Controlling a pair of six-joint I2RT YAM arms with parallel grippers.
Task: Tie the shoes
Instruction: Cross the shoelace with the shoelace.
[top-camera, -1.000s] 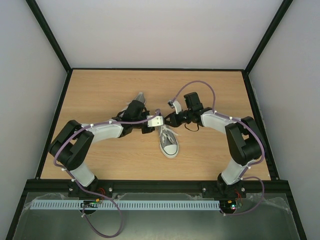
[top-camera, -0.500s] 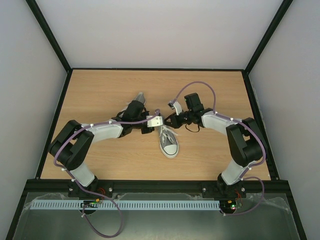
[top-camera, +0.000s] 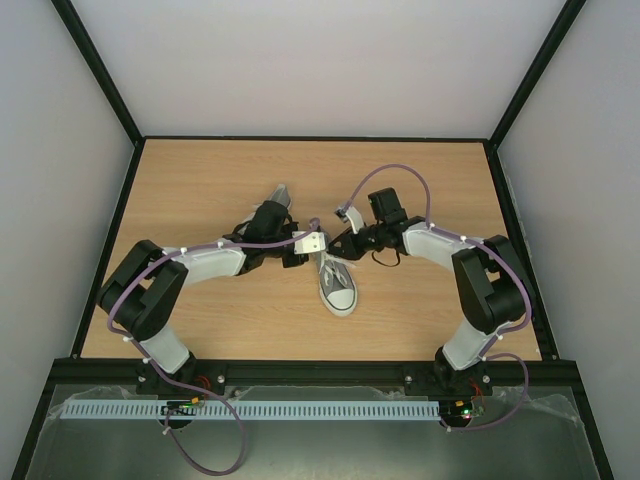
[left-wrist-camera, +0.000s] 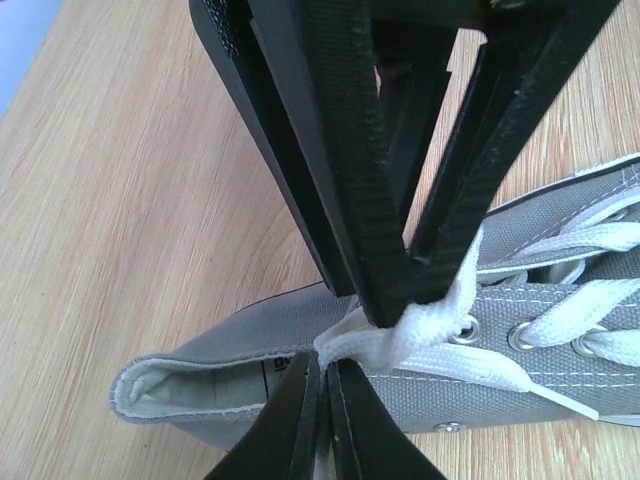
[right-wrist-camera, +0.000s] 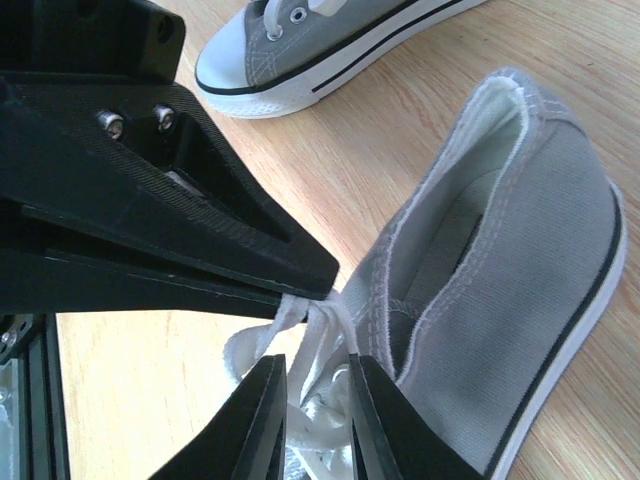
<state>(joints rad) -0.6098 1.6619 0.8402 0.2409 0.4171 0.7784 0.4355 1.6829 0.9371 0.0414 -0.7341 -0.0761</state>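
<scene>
A grey shoe (top-camera: 337, 285) with white laces lies mid-table, its toe toward the near edge. My left gripper (left-wrist-camera: 328, 358) is shut on a white lace (left-wrist-camera: 425, 325) at the shoe's top eyelets, over the heel opening. My right gripper (right-wrist-camera: 315, 365) meets it tip to tip from the other side. Its jaws stand a little apart, with loose lace strands (right-wrist-camera: 318, 340) between them. In the top view both grippers, left (top-camera: 318, 243) and right (top-camera: 338, 238), hover over the shoe's heel end. The second shoe (top-camera: 281, 197) lies partly hidden behind the left arm, and its toe (right-wrist-camera: 330, 40) shows in the right wrist view.
Bare wooden table (top-camera: 200, 320) surrounds the shoes. A black frame (top-camera: 300, 365) runs along the near edge, and pale walls close in the left, right and far sides.
The right gripper has shifted very slightly at the lace. The left arm and both shoes have stayed where they were.
</scene>
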